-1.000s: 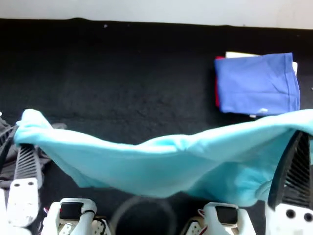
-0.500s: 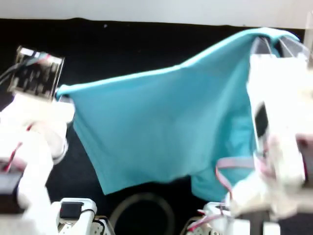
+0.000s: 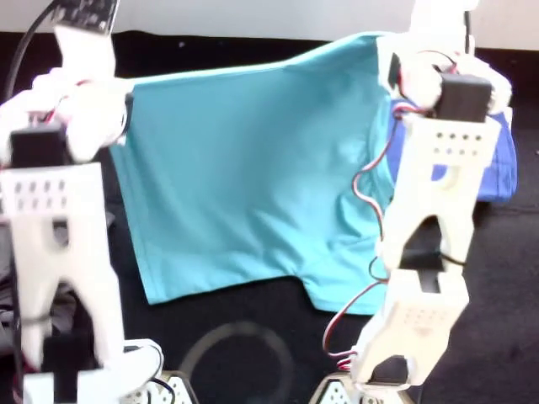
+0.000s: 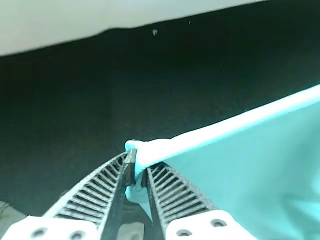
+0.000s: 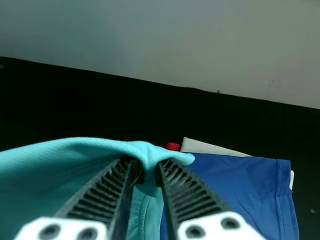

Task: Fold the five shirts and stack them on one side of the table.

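Left gripper (image 4: 136,167) and right gripper (image 5: 148,175) each clench a corner of the turquoise fabric shirt (image 3: 253,185), stretched between them.

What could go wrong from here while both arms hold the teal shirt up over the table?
The left gripper and right gripper each pinch only a small bunch of the teal shirt; a slip would drop that corner.
The folded blue shirt lies close by the right arm, so lowering might disturb it.
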